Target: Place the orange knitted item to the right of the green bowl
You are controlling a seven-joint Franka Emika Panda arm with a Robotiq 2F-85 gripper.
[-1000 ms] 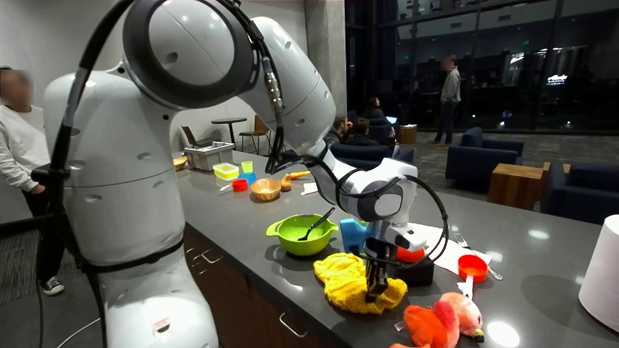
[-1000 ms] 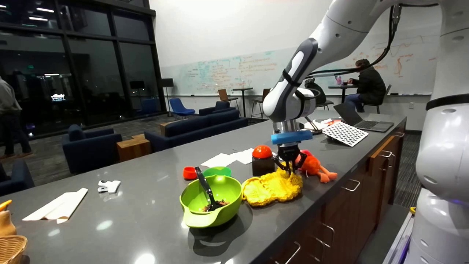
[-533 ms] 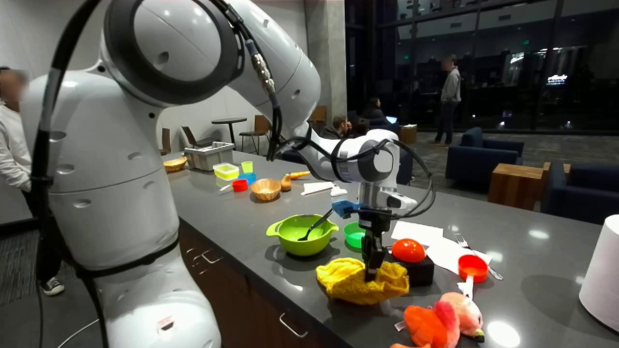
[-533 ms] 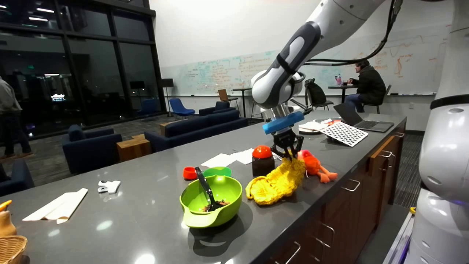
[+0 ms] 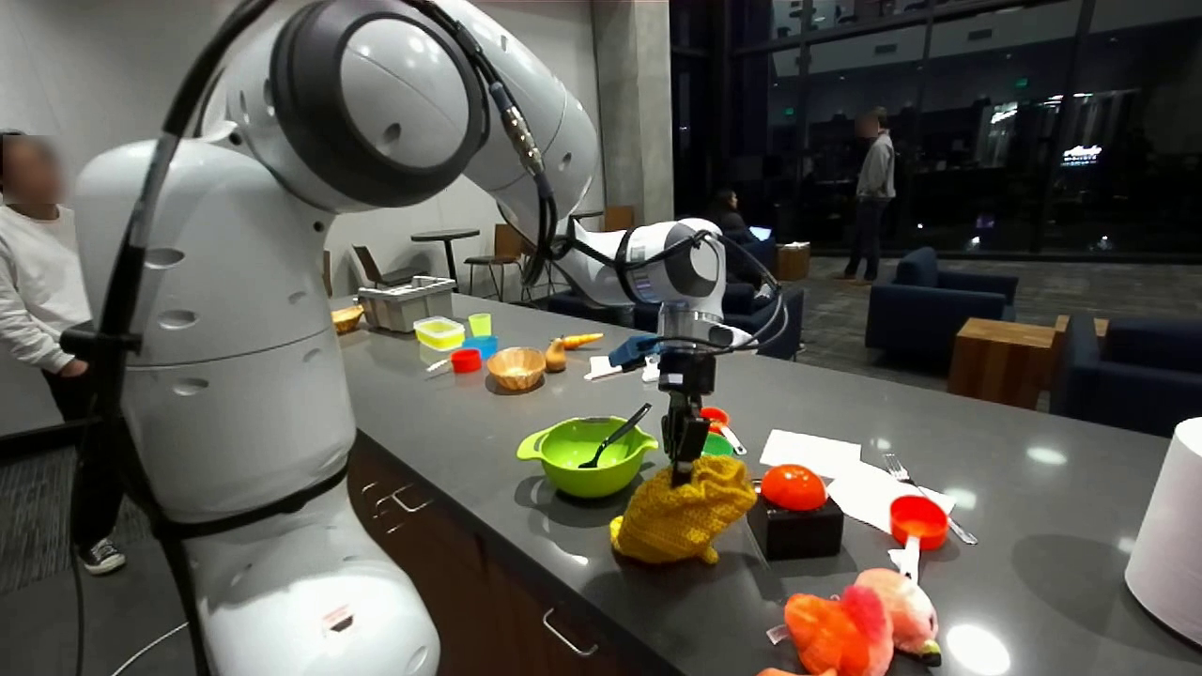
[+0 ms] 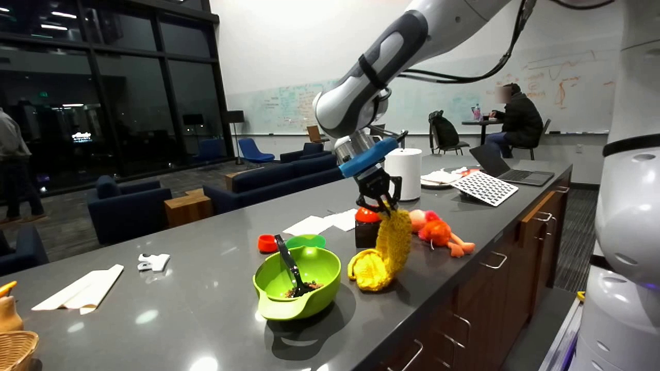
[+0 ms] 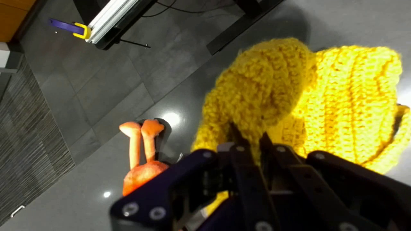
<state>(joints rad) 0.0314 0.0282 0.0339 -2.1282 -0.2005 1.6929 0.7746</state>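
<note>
The orange knitted item (image 5: 681,521) is a soft yellow-orange ribbed piece. My gripper (image 5: 683,477) is shut on its upper end and holds that end up off the counter. In an exterior view the gripper (image 6: 388,210) pinches the top of the knitted item (image 6: 396,239), and its folded lower end seems to rest on the counter. In the wrist view the gripper (image 7: 249,129) has a fold of the knitted item (image 7: 346,102) between its fingers. The lime-green bowl (image 5: 592,481) stands just left of the item in both exterior views (image 6: 322,299), with a black spoon (image 6: 289,260) in it.
A black box with a red dome (image 5: 798,512) stands close beside the item. A smaller green bowl (image 6: 307,240) and a red cup (image 6: 267,243) are behind the lime-green bowl. An orange-pink plush toy (image 5: 840,629) lies near the counter edge. A white roll (image 6: 407,175) stands farther off.
The gripper has risen and moved toward the lime-green bowl, tilting. The knitted item's gripped end is lifted with it; it lay bunched up on the counter one second ago. The bowl has not moved.
</note>
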